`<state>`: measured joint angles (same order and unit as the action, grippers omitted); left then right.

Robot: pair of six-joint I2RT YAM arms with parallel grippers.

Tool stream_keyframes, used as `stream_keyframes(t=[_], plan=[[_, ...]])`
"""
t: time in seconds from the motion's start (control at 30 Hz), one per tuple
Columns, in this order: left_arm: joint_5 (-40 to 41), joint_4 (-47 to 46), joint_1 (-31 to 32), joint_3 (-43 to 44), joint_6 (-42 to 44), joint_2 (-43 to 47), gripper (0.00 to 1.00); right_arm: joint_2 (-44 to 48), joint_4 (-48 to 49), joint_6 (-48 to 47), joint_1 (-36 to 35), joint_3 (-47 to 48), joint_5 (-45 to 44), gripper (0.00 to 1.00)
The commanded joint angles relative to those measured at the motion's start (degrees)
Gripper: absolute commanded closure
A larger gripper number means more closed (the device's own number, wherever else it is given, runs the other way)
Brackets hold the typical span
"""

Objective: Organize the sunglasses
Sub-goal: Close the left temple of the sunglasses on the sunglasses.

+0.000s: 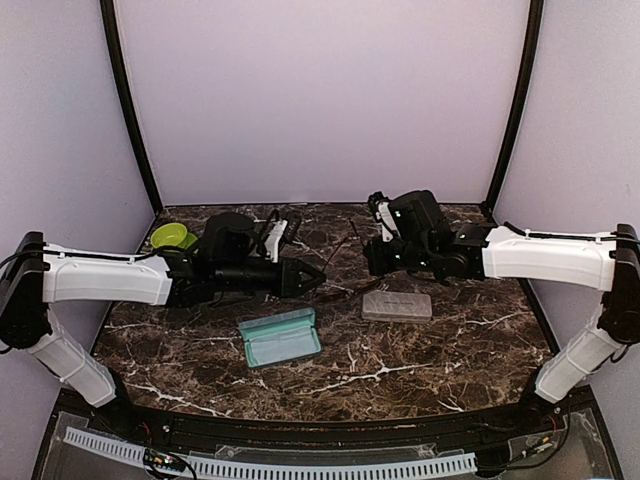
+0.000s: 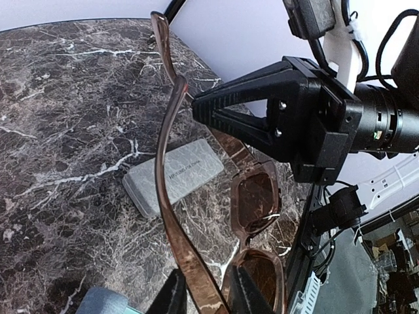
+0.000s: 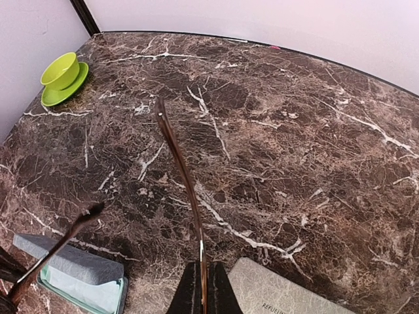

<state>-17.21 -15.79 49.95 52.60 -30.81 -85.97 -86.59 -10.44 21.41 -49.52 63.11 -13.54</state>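
Note:
One pair of sunglasses [image 2: 255, 196] with a brown frame and reddish-brown lenses hangs above the table between both grippers. My left gripper [image 2: 208, 291] is part open around one temple arm, close to the hinge. My right gripper [image 3: 203, 288] is shut on the other temple arm [image 3: 185, 176], which runs away from its fingers. In the top view the sunglasses [image 1: 342, 268] are faint thin lines between the left gripper [image 1: 305, 275] and the right gripper [image 1: 375, 255]. The left wrist view shows the right gripper [image 2: 203, 108] pinching the frame from above.
An open teal case [image 1: 281, 338] with a light-blue cloth inside lies near the table's front centre. To its right, under the right gripper, lies a closed grey case [image 1: 397, 305]. A green bowl on a saucer [image 1: 173, 236] stands at the back left.

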Motion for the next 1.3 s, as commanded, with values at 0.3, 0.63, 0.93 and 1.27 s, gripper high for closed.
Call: stream_keyframes(t=[0.3, 0.63, 0.93, 1.27], plan=[[-6.4, 0.7, 1.3, 2.6, 3.3, -2.3, 0.73, 2.1, 5.1, 1.0, -0.5, 0.3, -0.6, 1.00], [-7.7, 1.2, 1.3, 2.2, 5.2, -2.6, 0.73, 3.6, 7.0, -1.2, -0.4, -2.3, -0.6, 1.00], [-8.8, 2.1, 1.5, 2.5, 5.9, -3.8, 0.77, 3.4, 5.9, -0.9, -0.1, -1.3, -1.1, 1.00], [-9.2, 2.7, 1.8, 2.5, 6.8, -4.1, 0.78, 2.9, 3.8, 0.9, 1.8, 0.5, 0.8, 1.00]])
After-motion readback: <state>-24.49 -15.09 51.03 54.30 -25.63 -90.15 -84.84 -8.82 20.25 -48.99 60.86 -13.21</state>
